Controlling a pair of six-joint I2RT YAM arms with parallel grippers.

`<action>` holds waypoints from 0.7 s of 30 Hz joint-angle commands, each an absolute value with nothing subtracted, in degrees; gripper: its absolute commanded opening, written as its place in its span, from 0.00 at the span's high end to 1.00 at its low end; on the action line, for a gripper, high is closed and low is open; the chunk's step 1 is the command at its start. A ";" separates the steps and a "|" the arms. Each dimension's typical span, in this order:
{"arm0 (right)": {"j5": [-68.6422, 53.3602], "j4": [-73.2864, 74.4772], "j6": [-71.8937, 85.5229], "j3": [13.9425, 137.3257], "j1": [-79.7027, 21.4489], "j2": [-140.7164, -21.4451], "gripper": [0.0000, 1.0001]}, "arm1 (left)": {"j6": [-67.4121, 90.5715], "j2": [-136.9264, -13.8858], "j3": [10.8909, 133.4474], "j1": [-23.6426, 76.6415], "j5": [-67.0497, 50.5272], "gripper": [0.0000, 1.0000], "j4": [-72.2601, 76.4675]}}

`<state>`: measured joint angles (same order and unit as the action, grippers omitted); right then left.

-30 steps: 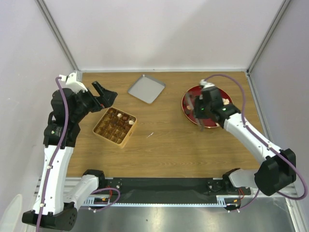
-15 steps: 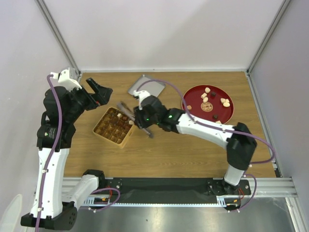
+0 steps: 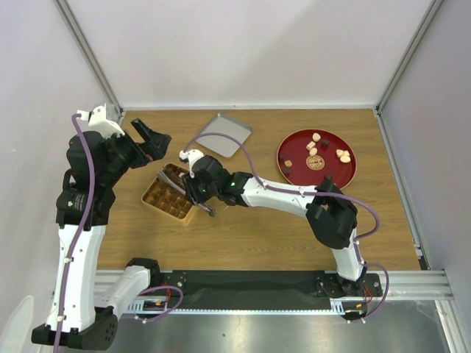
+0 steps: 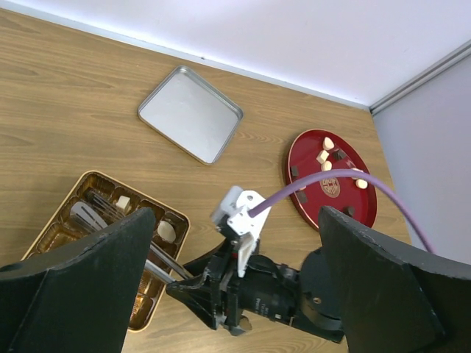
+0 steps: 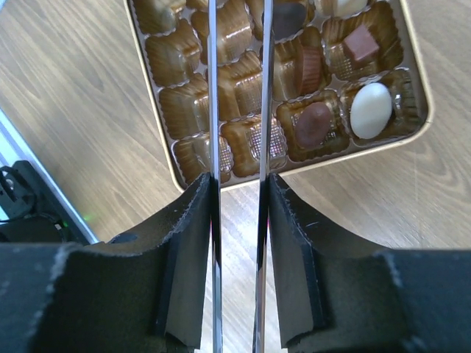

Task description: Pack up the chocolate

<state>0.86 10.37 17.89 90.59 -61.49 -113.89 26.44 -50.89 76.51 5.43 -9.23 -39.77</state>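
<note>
Right claw grips one pair of tongs over one box.

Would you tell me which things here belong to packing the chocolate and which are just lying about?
In the job: chocolates on the red plate and in the gold compartment box; metal tongs, held by the right gripper over the box.
Lying about: square silver lid, apart from the box; left gripper, open and empty.

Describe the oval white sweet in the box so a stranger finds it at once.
On the wooden table lies a gold box with grid compartments. In the right wrist view, look in its lower right corner compartment. The chocolate there is a cream-white oval; its neighbours are brown.
</note>
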 commanded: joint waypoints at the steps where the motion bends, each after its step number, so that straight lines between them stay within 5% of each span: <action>1: -1.84 5.19 17.14 93.60 -61.61 -115.13 0.61 | 25.84 -50.62 77.17 5.19 -9.58 0.00 -38.41; 21: 3.60 7.56 15.03 94.13 -62.49 -114.70 0.50 | 25.58 -49.83 75.15 5.19 -10.02 0.00 -37.35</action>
